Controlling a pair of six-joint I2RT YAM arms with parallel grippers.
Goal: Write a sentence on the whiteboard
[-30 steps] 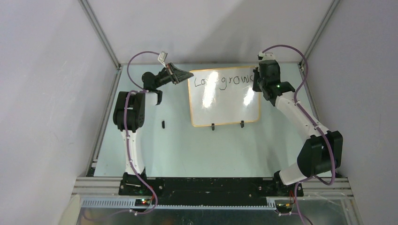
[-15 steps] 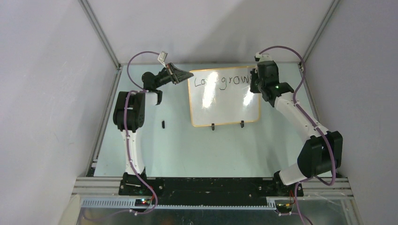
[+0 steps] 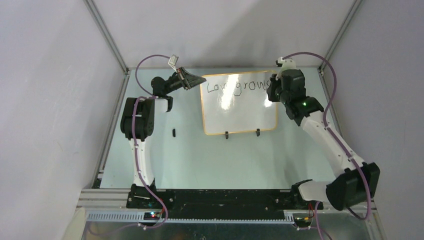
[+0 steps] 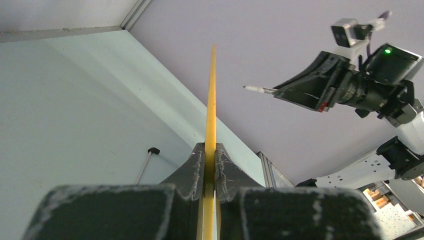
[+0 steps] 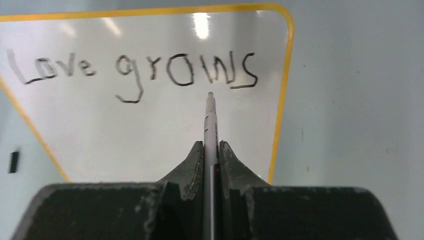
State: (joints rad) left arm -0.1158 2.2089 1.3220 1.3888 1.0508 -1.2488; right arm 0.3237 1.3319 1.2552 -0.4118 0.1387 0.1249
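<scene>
The whiteboard stands propped at the far middle of the table, yellow-rimmed. Its top line carries the sentence, black handwriting reading "Love grows". My left gripper is shut on the board's yellow left edge, near the top left corner. My right gripper is shut on a thin grey pen and sits at the board's upper right. The pen's tip points at the white surface just below the last letters. Whether the tip touches the board does not show.
A small black pen cap lies on the teal table left of the board. Two black feet stick out under the board's front edge. Grey walls and metal rails close the table in.
The right arm's elbow has swung out to the right and towards the near edge. Its gripper shifted slightly right, so the end of "grows" now shows. The left arm has not moved.
</scene>
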